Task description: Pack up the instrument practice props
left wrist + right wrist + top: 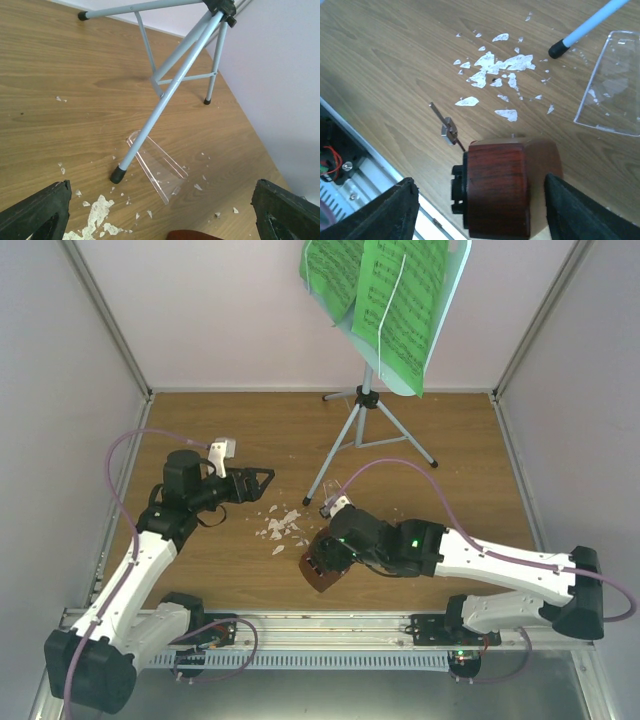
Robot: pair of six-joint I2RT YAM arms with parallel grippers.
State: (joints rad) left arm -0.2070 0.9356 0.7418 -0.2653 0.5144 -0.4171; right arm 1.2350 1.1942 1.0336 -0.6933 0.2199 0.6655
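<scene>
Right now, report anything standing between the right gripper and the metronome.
Nothing visible does. The metronome lies on its side inside the closing right gripper; the crumbs and clear cover lie beyond it.

Tripod legs (344, 435) and crumbs (283, 527) centrally; bare wood (200, 420) far left.

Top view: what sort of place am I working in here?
Probably a walled-in robot test cell staged as a music practice corner: a wooden table boxed by pale panels, a music stand holding green sheet music, and a reddish-brown metronome.
</scene>
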